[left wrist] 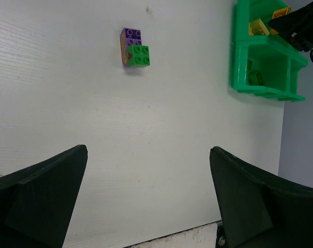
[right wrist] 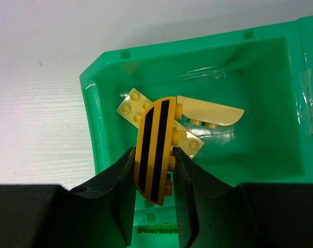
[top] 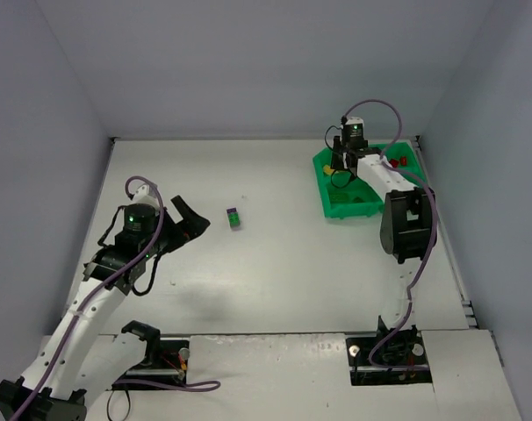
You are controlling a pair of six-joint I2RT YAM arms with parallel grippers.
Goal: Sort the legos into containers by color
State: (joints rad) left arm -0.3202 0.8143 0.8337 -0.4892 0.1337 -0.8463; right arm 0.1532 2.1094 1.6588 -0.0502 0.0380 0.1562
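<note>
Operator: Right gripper, what does it have?
Observer: It is clamped on a yellow striped brick, with one finger on each side. Two black bands run along the brick's curved face, and it stands on edge between the fingers.
Operator: Where is that over the tray?
Observer: Above a corner compartment, the far left one in the top view. Under the brick lie a flat yellow plate and a pale curved piece. Whether the striped brick touches them, I cannot tell.
Operator: Other compartments?
Observer: Red bricks sit in the far right one. The left wrist view shows a green piece in the near left one (small, hard to make out).
Operator: Left gripper?
Observer: Spread wide, with nothing between its fingers. It hangs above the table, well apart from the tray.
Operator: Anything loose?
Observer: A purple brick and a green brick lie touching, studs up, on the table between the arms, ahead of the left gripper. A tan side with a red mark shows along their left edge.
</note>
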